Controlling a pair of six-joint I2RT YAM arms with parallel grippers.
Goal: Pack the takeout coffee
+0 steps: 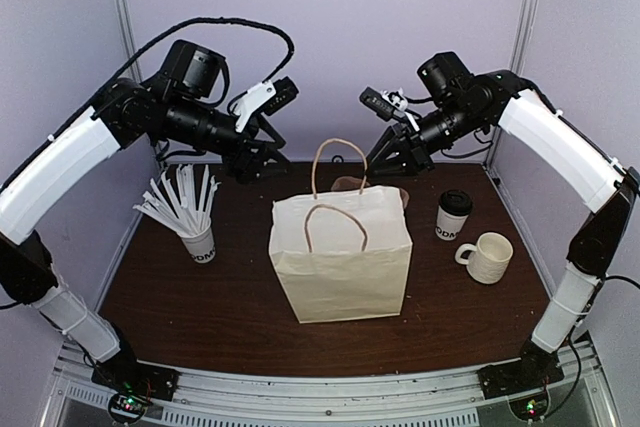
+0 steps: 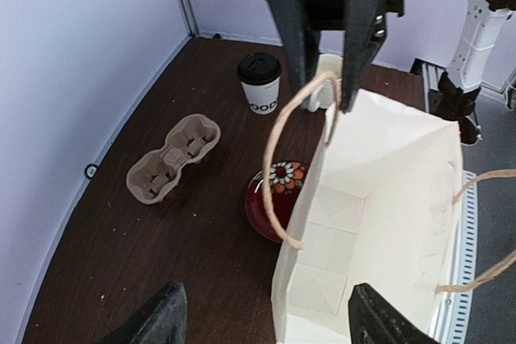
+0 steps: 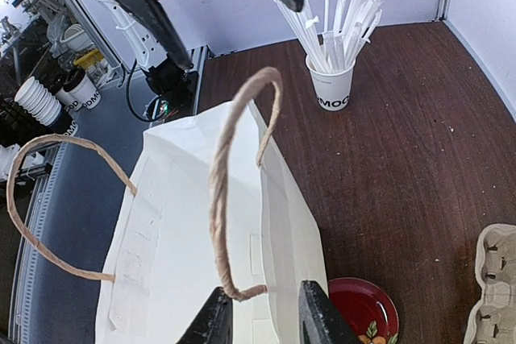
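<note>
The takeout coffee (image 1: 453,215), a white paper cup with its black lid on, stands on the table right of the paper bag (image 1: 340,262); it also shows in the left wrist view (image 2: 260,82). The bag stands upright with its mouth open. My left gripper (image 1: 260,165) hovers behind the bag's left rear corner, its jaws wide open (image 2: 270,321) and still clear of the back wall's rim. My right gripper (image 1: 388,161) is at the right rear corner, jaws narrowly apart (image 3: 266,320) around the rim and the base of the twine handle (image 3: 222,199), without pinching them.
A cream mug (image 1: 487,257) sits right of the coffee. A paper cup full of white sticks (image 1: 198,237) stands left of the bag. Behind the bag lie a pulp cup carrier (image 2: 173,159) and a red flowered dish (image 2: 278,195).
</note>
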